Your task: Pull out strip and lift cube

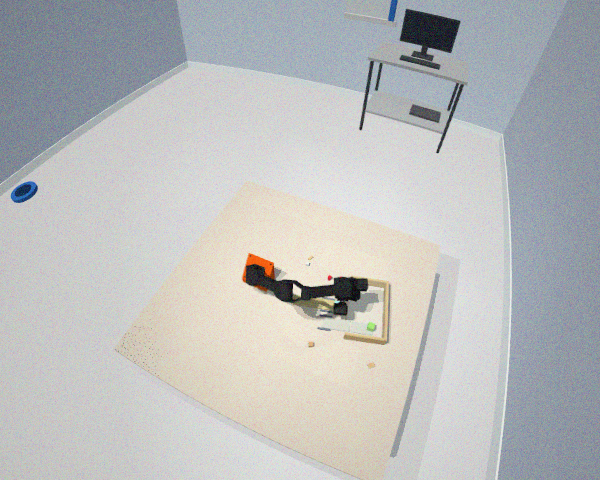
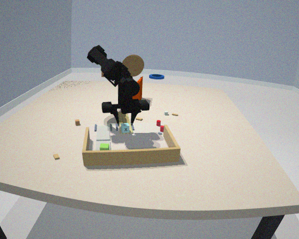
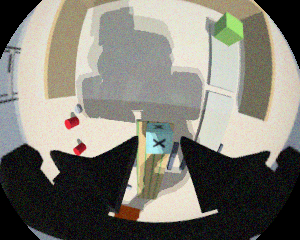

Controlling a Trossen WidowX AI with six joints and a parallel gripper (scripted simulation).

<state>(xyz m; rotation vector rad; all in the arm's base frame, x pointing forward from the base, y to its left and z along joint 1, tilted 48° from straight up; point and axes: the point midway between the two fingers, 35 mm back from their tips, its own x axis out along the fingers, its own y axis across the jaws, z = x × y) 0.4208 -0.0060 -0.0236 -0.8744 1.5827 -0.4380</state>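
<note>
The light-blue cube marked X (image 2: 125, 128) (image 3: 159, 143) sits on the far end of the yellow strip with green lines (image 2: 123, 116) (image 3: 149, 187), at the open side of the wooden frame. My gripper (image 2: 125, 125) (image 3: 160, 139) is open and low, pointing down, with one fingertip on either side of the cube; no contact is visible. A pale strip (image 1: 336, 324) (image 2: 103, 132) (image 3: 221, 65) lies inside the frame along one side wall, with a gap across it. A green cube (image 1: 371, 326) (image 2: 104, 147) (image 3: 228, 29) sits on its inner end.
The wooden frame (image 1: 386, 310) (image 2: 131, 157) (image 3: 257, 75) has three walls. Short dark-blue guides (image 2: 95, 127) (image 3: 173, 156) stand beside the strips. Two red cylinders (image 2: 158, 122) (image 3: 71, 122) stand near one wall end. Small wooden pieces (image 1: 310, 344) (image 2: 56, 156) lie outside the frame.
</note>
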